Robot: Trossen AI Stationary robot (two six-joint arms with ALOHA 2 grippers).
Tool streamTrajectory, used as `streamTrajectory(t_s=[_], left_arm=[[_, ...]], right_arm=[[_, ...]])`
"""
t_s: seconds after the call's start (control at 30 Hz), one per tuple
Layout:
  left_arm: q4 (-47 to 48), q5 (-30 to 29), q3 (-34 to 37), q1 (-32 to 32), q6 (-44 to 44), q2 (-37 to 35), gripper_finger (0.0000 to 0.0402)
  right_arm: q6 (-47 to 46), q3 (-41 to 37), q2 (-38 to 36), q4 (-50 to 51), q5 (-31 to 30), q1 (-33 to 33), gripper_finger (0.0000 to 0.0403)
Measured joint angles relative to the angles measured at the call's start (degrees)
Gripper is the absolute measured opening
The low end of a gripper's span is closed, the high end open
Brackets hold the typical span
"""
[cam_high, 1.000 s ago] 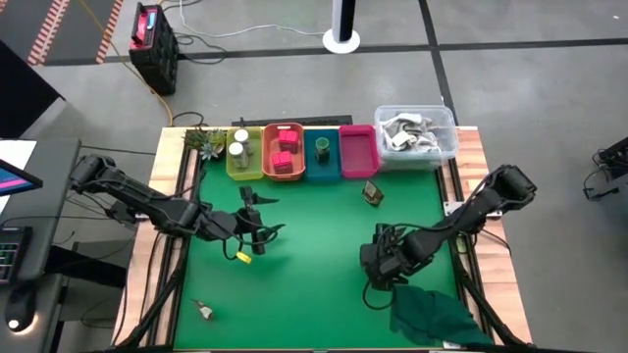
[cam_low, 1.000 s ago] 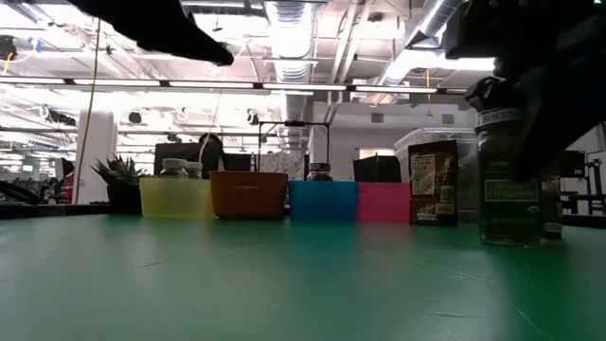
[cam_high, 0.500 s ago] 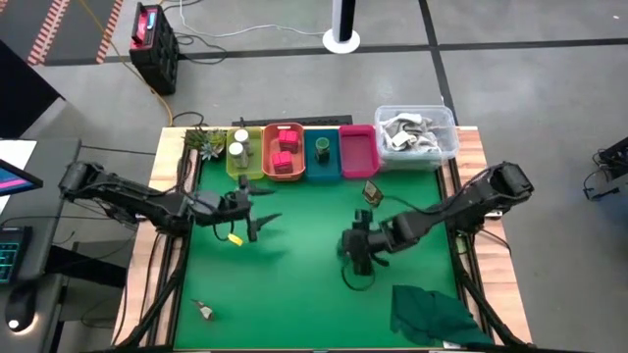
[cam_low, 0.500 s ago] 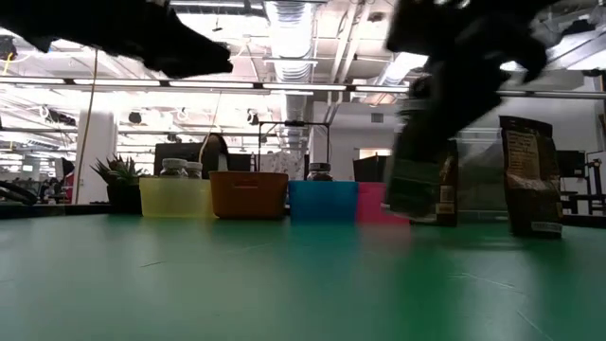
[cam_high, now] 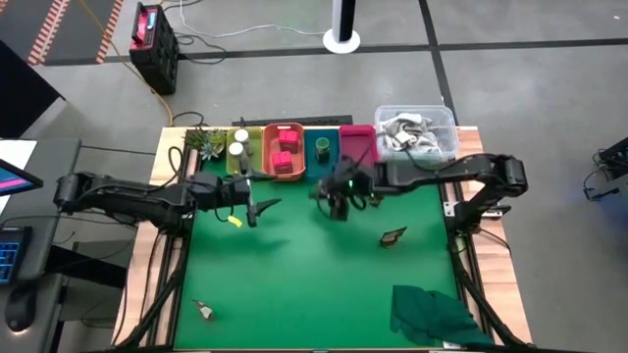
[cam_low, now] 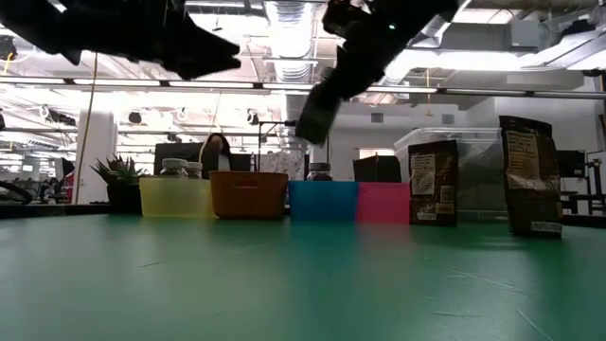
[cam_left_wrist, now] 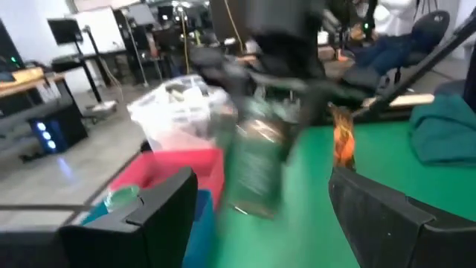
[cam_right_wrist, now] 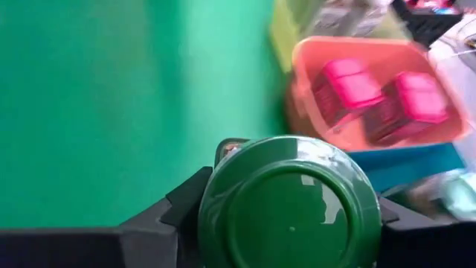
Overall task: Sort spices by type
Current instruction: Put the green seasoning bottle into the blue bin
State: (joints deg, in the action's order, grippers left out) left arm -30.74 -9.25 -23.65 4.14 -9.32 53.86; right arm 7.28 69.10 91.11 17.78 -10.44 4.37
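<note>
My right gripper (cam_high: 339, 203) is shut on a green-lidded jar (cam_low: 317, 114) in the air just in front of the blue tray (cam_high: 321, 152), which holds another green-lidded jar. The yellow tray (cam_high: 238, 152) holds white-capped jars. The orange tray (cam_high: 284, 152) holds pink-red cubes (cam_right_wrist: 357, 82). The pink tray (cam_high: 358, 152) stands beside the blue one. A dark sachet (cam_high: 393, 236) stands on its bottom edge on the green mat, and a second sachet (cam_low: 433, 182) stands farther back. My left gripper (cam_high: 253, 204) hovers open and empty in front of the yellow tray. My right gripper pinches the jar between its two fingers (cam_right_wrist: 182, 208), one on each side of the body just under the green lid (cam_right_wrist: 288, 201). The lid faces the wrist camera. The jar is lifted clear of the table and tilts in the low view.
A clear bin (cam_high: 417, 132) of white packets stands at the far right, right of the row of trays. A small plant (cam_high: 201, 140) stands at the far left corner. A dark green cloth (cam_high: 437, 314) lies crumpled at the near right. A small item (cam_high: 204, 311) lies near the near left corner.
My right gripper has carried the jar from the near right of the mat, where it stood, up and toward the far edge to the front of the blue tray; the jar is now lifted clear and tilted. My left gripper has drifted toward the far edge.
</note>
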Motion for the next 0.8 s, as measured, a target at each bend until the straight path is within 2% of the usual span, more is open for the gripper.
streamTrajectory(t_s=[0.2, 0.37, 0.57, 0.8], left_arm=[[-0.62, -0.96, 2.15, 0.04, 1.2, 0.49, 0.0288], [-0.81, -2.48, 2.18, 0.04, 0.41, 0.36, 0.0288], [-0.33, -6.63, 2.17, 0.04, 1.51, 0.37, 0.0288], [-0.1, -6.87, 2.17, 0.04, 1.43, 0.35, 0.0288]], right_arm=[[2.61, 4.07, 1.27, -0.16, 5.9, 8.06, 0.023], [4.7, 5.41, 5.25, -1.53, 12.15, 13.01, 0.023], [5.62, 6.05, 10.81, -1.64, 12.17, 16.95, 0.023], [6.1, 6.28, 13.46, -2.07, 12.01, 18.7, 0.023]])
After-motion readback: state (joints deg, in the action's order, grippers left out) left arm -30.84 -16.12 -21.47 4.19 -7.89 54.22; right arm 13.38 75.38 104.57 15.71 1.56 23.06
